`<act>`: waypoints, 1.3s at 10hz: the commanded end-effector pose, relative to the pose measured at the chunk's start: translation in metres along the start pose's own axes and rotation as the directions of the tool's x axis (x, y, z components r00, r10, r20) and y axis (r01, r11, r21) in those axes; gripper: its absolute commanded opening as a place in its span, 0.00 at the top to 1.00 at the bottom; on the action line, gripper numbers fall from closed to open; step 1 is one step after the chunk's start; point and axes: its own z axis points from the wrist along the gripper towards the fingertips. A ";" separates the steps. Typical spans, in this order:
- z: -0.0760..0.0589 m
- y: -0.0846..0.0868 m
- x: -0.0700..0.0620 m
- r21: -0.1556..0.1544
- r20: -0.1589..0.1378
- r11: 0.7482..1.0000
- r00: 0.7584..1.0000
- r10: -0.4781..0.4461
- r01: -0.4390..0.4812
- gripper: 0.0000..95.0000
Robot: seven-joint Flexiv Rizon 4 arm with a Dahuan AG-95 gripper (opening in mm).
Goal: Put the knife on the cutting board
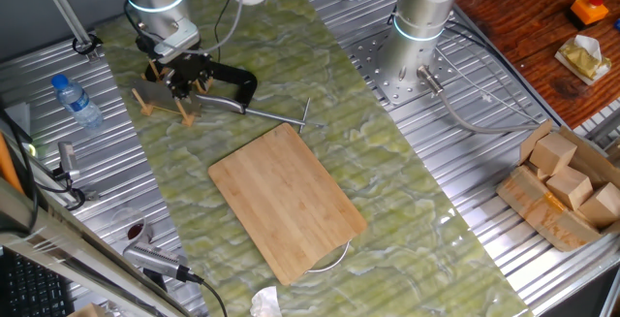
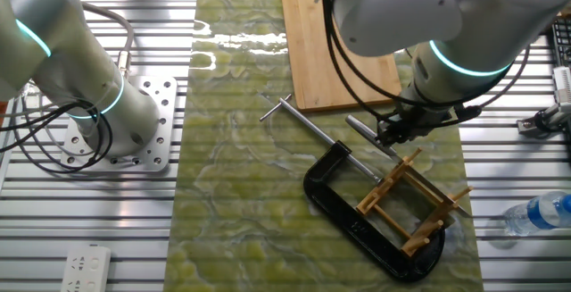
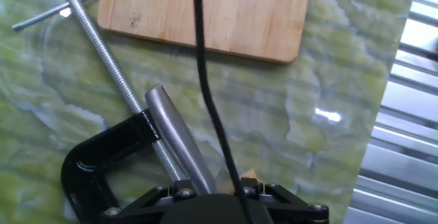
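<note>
White arm (image 2: 401,6), glowing cyan ring (image 2: 464,64)

One fixed view looks down from high; the other faces it across the table, nearer. Both share the light-tan bamboo cutting board (image 1: 287,201). The hand view sits close above the board's edge.

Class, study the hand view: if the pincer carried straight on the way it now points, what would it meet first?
Most likely the knife: its steel handle lies right ahead of the pincer, beside the black clamp. Depth is unclear; the cutting board lies farther on.
</note>
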 end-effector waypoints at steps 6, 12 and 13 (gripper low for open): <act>-0.006 0.000 0.001 -0.012 -0.018 1.000 1.000 -0.010 0.009 0.60; -0.019 -0.002 -0.004 -0.008 -0.046 1.000 0.999 0.000 0.000 0.60; -0.019 -0.002 -0.004 -0.009 -0.044 1.000 0.999 0.014 -0.015 0.60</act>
